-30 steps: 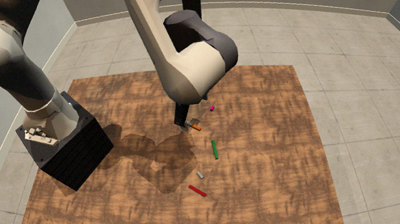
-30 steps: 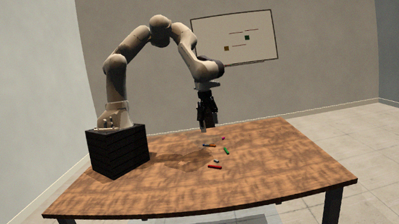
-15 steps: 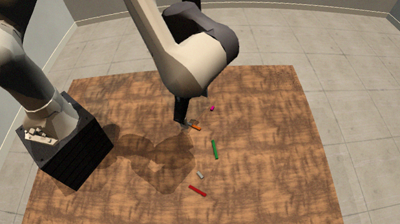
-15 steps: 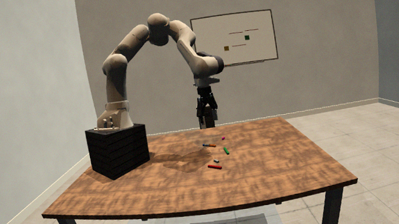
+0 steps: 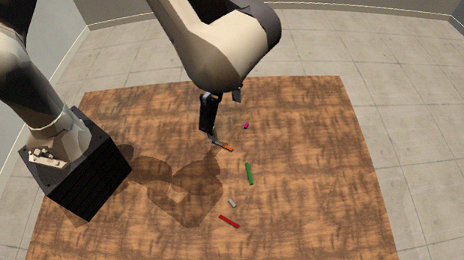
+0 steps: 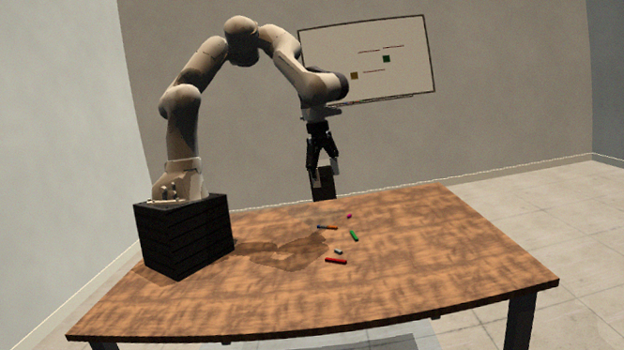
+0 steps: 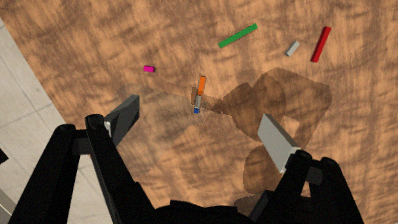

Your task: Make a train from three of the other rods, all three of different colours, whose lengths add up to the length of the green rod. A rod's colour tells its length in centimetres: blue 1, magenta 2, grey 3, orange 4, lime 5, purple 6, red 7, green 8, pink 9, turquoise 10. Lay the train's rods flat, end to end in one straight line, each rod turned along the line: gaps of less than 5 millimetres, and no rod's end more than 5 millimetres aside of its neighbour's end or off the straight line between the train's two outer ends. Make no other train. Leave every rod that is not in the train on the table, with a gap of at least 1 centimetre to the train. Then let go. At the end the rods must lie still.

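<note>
An orange rod [image 7: 201, 85], a short grey rod [image 7: 198, 101] and a tiny blue rod [image 7: 197, 110] lie flat, end to end in one line; they also show in the top view, orange [image 5: 228, 147] and blue [image 5: 213, 142]. My gripper [image 7: 201, 115] is open and empty, raised above this line [image 6: 327, 226] with nothing between the fingers. The green rod [image 7: 238, 36] lies apart from the line, also in the top view [image 5: 248, 173]. The gripper shows in the top and exterior views [image 5: 225, 118] [image 6: 323, 171].
A magenta rod [image 7: 149, 69] lies to one side of the line. A second grey rod [image 7: 292, 48] and a red rod [image 7: 320, 44] lie beyond the green rod. The arm's black base block [image 5: 77, 174] stands at the table's left.
</note>
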Motion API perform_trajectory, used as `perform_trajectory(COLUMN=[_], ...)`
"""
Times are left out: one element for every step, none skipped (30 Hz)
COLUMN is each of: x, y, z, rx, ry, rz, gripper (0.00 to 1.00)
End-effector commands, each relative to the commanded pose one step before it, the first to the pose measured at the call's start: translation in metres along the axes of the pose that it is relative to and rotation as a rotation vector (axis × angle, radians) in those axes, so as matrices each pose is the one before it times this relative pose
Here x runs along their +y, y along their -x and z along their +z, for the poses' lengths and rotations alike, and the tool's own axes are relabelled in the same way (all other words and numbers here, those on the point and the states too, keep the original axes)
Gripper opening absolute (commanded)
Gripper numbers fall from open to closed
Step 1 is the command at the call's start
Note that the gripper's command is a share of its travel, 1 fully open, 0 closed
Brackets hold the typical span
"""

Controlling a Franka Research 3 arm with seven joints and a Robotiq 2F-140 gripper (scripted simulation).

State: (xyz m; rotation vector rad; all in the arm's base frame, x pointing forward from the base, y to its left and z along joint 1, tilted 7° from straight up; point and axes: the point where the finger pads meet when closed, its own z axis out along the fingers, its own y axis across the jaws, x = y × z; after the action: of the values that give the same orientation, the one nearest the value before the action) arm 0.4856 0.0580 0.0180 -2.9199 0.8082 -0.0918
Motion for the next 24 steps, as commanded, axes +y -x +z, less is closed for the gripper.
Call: perform_trajectory(x=[0.00144, 0.00000, 0.00000, 0.00000, 0.00000, 0.00000, 0.00000, 0.00000, 0.00000, 0.00000, 0.00000, 0.00000, 0.00000, 0.00000, 0.00000, 0.00000, 0.00000, 0.00000, 0.00000, 0.00000, 0.00000, 0.00000, 0.00000, 0.00000], y=[0.00561, 0.00000, 0.00000, 0.00000, 0.00000, 0.00000, 0.00000, 0.00000, 0.00000, 0.00000, 0.00000, 0.00000, 0.00000, 0.00000, 0.00000, 0.00000, 0.00000, 0.00000, 0.00000, 0.00000, 0.00000, 0.00000, 0.00000, 0.00000], z=[-0.00530, -0.00018, -0.00003, 0.00000, 0.00000, 0.00000, 0.00000, 0.00000, 0.00000, 0.00000, 0.00000, 0.00000, 0.00000, 0.00000, 0.00000, 0.00000, 0.00000, 0.00000, 0.00000, 0.00000, 0.00000, 0.00000, 0.00000, 0.00000], rx=[-0.01543, 0.00000, 0.00000, 0.00000, 0.00000, 0.00000, 0.00000, 0.00000, 0.00000, 0.00000, 0.00000, 0.00000, 0.00000, 0.00000, 0.00000, 0.00000, 0.00000, 0.00000, 0.00000, 0.00000, 0.00000, 0.00000, 0.00000, 0.00000], ry=[0.00477, 0.00000, 0.00000, 0.00000, 0.00000, 0.00000, 0.00000, 0.00000, 0.00000, 0.00000, 0.00000, 0.00000, 0.00000, 0.00000, 0.00000, 0.00000, 0.00000, 0.00000, 0.00000, 0.00000, 0.00000, 0.00000, 0.00000, 0.00000], rz=[0.02217, 0.00000, 0.00000, 0.00000, 0.00000, 0.00000, 0.00000, 0.00000, 0.00000, 0.00000, 0.00000, 0.00000, 0.00000, 0.00000, 0.00000, 0.00000, 0.00000, 0.00000, 0.00000, 0.00000, 0.00000, 0.00000, 0.00000, 0.00000], gripper=[1.00, 1.00, 1.00, 1.00, 1.00, 1.00, 1.00, 1.00, 1.00, 1.00, 1.00, 1.00, 1.00, 1.00, 1.00, 1.00, 1.00, 1.00, 1.00, 1.00, 1.00, 1.00, 1.00, 1.00])
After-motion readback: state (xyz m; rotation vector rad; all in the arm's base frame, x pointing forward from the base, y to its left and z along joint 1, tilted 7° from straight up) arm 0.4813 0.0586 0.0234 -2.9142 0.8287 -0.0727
